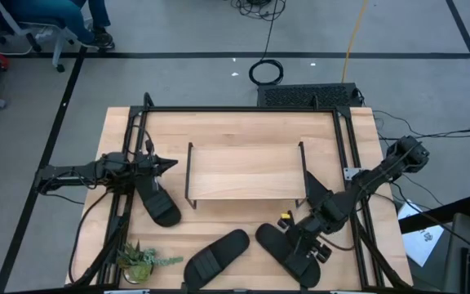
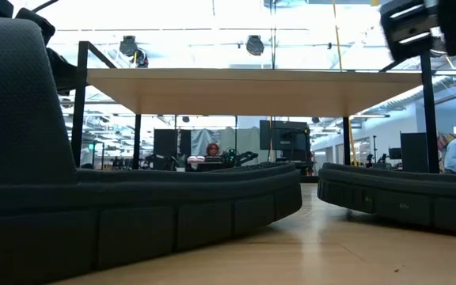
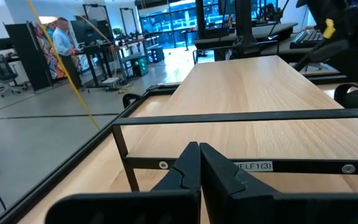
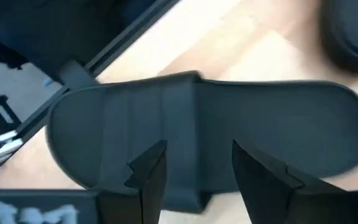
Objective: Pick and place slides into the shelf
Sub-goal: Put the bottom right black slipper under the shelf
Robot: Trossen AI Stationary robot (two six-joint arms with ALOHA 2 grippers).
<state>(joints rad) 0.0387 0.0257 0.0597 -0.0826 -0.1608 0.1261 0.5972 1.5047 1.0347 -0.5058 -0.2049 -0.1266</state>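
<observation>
Right gripper [image 4: 194, 171]: fingers parted, poised directly over the strap of 1 slide [image 4: 210, 134], not gripping it.
Nearby slides: a 2nd [image 1: 217, 257] lay just beside that gripper; a 3rd [image 1: 158, 202] rested farther off, under the left gripper [image 1: 168, 163].
Left gripper: fingers closed on nothing, pointed at the shelf [image 1: 245, 171].
Writing: shelf rail label [image 3: 252, 166] read "ELF1(3)", partly hidden.
</observation>
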